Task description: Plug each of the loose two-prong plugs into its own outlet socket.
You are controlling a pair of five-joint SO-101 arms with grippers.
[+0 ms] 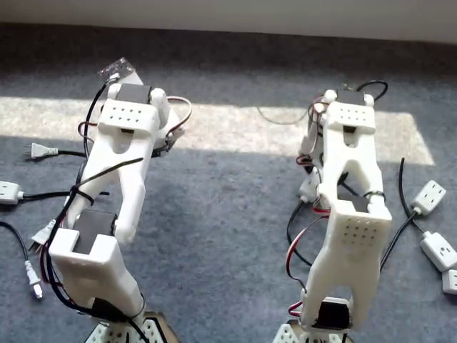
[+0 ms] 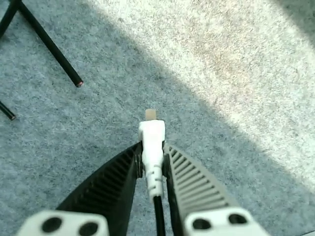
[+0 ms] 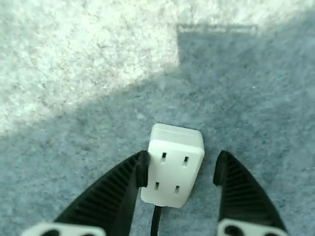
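Observation:
My left gripper point(image 2: 151, 150) is shut on a white two-prong plug point(image 2: 151, 135) with a black cord; the prongs point away from me over the grey carpet. My right gripper point(image 3: 181, 164) is open and straddles a white outlet socket point(image 3: 175, 147) lying face up on the carpet. One finger point(image 3: 123, 179) touches its side, the other stands apart. Loose plugs lie left of the left arm point(image 1: 118, 179): one plug point(image 1: 39, 150) farther back, a second plug point(image 1: 43, 234) beside the arm, a third plug point(image 1: 32, 275) nearer the front.
Another white socket point(image 1: 7, 191) lies at the far left edge. Three sockets point(image 1: 428, 196) point(image 1: 437, 250) point(image 1: 450, 280) lie right of the right arm point(image 1: 350, 214). A black cable end point(image 2: 49, 44) crosses the carpet ahead of the left gripper. A sunlit band runs across the carpet.

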